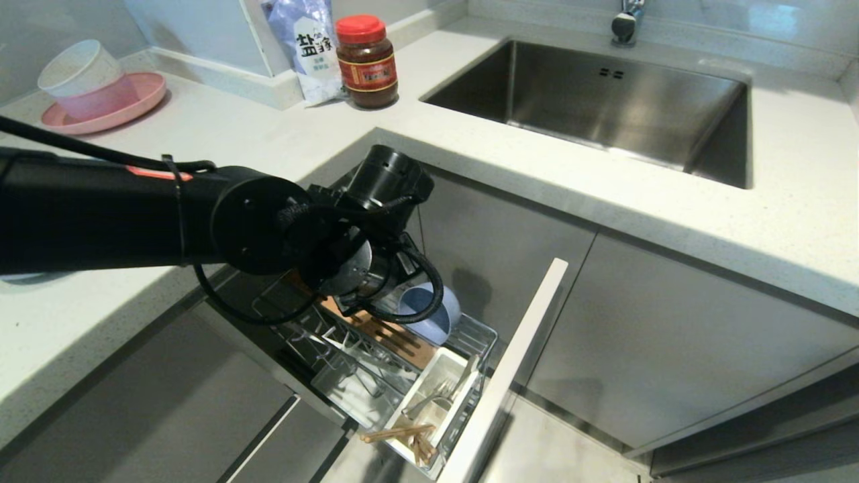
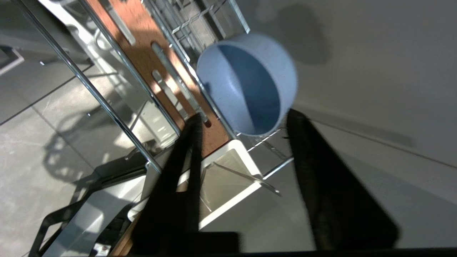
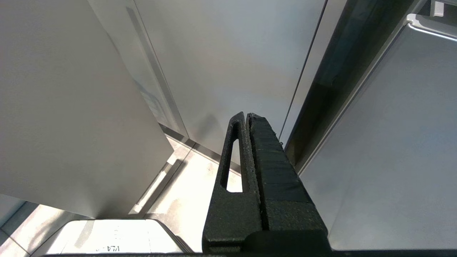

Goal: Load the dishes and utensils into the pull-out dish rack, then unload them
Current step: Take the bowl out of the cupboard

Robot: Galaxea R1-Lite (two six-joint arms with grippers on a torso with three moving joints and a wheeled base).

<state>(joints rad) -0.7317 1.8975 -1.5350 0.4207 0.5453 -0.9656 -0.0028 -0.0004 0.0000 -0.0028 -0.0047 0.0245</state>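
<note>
You are looking at a home kitchen. A pale speckled countertop (image 1: 221, 144) wraps a corner around a steel sink (image 1: 604, 100) with a tap (image 1: 625, 20). A red-lidded sauce jar (image 1: 366, 62) and a salt bag (image 1: 307, 47) stand by the wall, flat grey cabinet fronts (image 1: 671, 335) run below, and a pull-out dish rack (image 1: 396, 362) holds tableware.

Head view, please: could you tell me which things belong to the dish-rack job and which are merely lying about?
Job:
- pull-out dish rack
- light-blue bowl
- pink plate with bowls
- chopsticks
- metal cutlery
- left gripper

Lying about:
- red-lidded jar
- salt bag
- sink
</note>
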